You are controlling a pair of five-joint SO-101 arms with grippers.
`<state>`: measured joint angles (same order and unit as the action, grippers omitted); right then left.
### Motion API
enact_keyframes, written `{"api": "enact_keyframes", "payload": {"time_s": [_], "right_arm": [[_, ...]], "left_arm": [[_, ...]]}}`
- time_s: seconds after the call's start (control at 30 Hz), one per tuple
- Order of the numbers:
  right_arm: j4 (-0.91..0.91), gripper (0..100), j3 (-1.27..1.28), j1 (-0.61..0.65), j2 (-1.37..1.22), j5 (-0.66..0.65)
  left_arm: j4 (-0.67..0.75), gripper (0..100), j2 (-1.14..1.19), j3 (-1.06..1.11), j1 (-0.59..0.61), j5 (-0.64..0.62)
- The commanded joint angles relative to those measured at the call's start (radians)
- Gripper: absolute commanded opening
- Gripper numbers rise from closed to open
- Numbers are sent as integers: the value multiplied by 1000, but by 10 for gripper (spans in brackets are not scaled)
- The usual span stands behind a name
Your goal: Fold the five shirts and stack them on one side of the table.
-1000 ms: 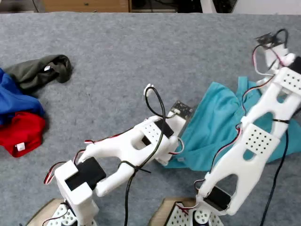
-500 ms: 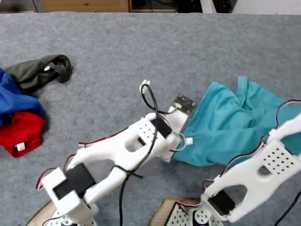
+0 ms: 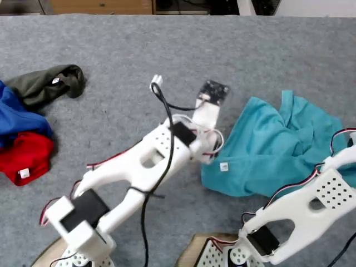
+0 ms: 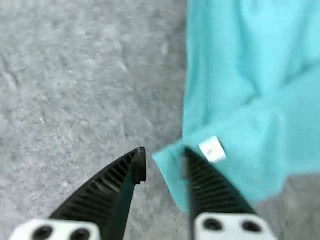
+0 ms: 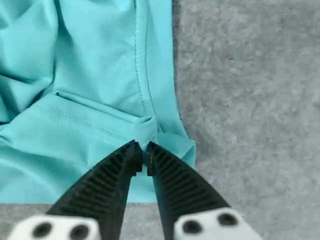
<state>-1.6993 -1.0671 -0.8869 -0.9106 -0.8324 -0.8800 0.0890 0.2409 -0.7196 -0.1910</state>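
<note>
A teal shirt (image 3: 272, 144) lies crumpled right of the table's middle, its white label (image 3: 223, 166) showing at the near left corner. My left gripper (image 3: 210, 149) stands open just left of that corner. In the left wrist view the teal shirt (image 4: 240, 95) has its corner lying between the fingers of the left gripper (image 4: 164, 162). My right gripper (image 5: 142, 152) is shut on a fold at the hem of the teal shirt (image 5: 85, 85), beside bare table. The right arm (image 3: 325, 192) crosses the shirt's near right part.
At the left edge lies a heap of an olive shirt (image 3: 47, 83), a blue shirt (image 3: 14, 117) and a red shirt (image 3: 25, 156). Grey felt (image 3: 122, 50) covers the table. The arms' bases (image 3: 222, 253) stand at the near edge.
The left arm has swung up and away, off the shirt's corner, which now lies flat with its label showing. The right arm has drawn back from over the shirt to the lower right.
</note>
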Motion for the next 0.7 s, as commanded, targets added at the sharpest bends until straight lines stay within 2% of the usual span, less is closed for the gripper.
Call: {"api": "enact_keyframes", "payload": {"time_s": [0.0, 0.2, 0.37, 0.53, 0.67], "right_arm": [[9, 19, -21, -7, -10, -5], [9, 19, -19, 4, -31, 0], [9, 19, -13, 27, -33, 2], [9, 19, -16, 53, -33, 14], [9, 19, -16, 62, -33, 21]], "left_arm": [[-61, 195, 94, -150, 25, -37], [-307, 193, 348, -407, 21, -41], [-557, 193, 412, -644, 17, -43], [-701, 193, 418, -833, 6, -43], [-740, 202, 440, -882, -18, -17]]}}
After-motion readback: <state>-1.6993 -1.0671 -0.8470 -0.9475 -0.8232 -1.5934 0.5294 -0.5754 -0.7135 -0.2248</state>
